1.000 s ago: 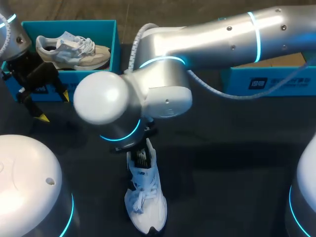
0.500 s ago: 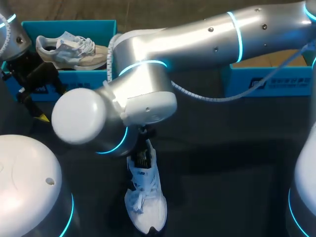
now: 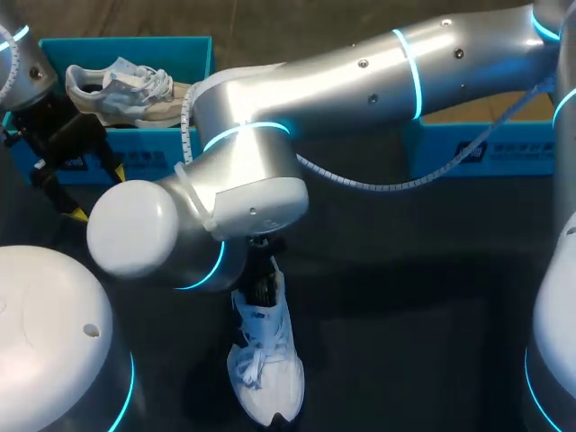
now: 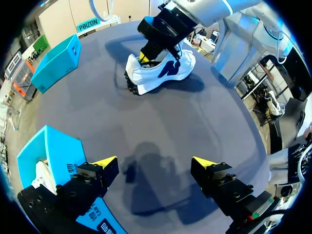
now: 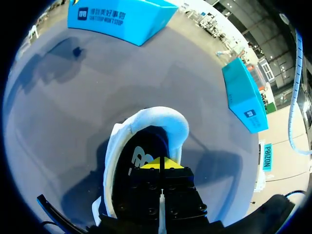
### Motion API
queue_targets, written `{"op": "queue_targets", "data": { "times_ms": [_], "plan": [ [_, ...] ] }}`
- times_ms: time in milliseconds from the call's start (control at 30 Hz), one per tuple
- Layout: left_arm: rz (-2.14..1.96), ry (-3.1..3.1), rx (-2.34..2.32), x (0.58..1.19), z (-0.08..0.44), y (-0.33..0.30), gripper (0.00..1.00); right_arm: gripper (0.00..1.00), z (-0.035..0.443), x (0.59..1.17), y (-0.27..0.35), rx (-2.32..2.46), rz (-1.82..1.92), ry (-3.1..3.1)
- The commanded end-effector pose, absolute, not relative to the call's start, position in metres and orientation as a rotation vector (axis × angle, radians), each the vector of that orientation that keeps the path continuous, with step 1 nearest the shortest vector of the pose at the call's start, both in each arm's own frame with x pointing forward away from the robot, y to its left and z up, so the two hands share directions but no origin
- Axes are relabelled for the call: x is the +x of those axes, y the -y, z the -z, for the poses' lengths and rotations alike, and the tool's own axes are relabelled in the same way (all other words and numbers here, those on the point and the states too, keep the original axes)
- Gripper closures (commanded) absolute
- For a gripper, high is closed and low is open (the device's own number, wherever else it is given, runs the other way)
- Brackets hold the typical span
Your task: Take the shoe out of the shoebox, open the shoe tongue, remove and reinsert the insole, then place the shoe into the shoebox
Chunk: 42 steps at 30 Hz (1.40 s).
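Yellow-tipped right jaws pressed together, sunk inside the white shoe over its dark insole; a pinch on it cannot be told. Left jaws spread, beside the shoebox. Shoe stands out on the counter. Judged: insole step in hand, reboxing left.

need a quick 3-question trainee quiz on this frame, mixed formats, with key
1. True or false: the left gripper holds a shoe.
2. The tips of the right gripper are: A) inside the opening of the white shoe; B) over a box; C) on bare table.
3. Fill in: the teal shoebox by the left arm holds a second ____.
Key: 1 false, it is open and empty. 2 A. 3 shoe, a beige shoe.
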<state>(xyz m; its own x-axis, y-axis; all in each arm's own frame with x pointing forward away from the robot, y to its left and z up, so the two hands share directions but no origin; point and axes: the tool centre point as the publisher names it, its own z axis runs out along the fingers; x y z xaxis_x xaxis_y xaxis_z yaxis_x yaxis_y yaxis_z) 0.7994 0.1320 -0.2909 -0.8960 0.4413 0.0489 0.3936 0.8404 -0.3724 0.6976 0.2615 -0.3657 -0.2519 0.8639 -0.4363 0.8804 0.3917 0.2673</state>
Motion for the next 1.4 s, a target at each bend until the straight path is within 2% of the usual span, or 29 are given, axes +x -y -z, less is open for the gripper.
{"op": "queue_targets", "data": {
  "times_ms": [33,400,967,1400],
  "plan": [
    [-0.535,2.887,-0.657,0.799,0.291,-0.132,0.0,1.0,0.377,0.697,-0.259,1.944,-0.133,-1.749],
    [-0.535,2.887,-0.657,0.799,0.291,-0.132,0.0,1.0,0.396,0.705,-0.252,1.993,-0.15,-1.803],
    [-0.535,2.887,-0.657,0.799,0.291,-0.132,0.0,1.0,0.362,0.69,-0.259,1.925,-0.267,-1.826],
    [-0.535,2.887,-0.657,0.799,0.291,-0.132,0.0,1.0,0.375,0.695,-0.255,1.941,-0.233,-1.827]
  ]
}}
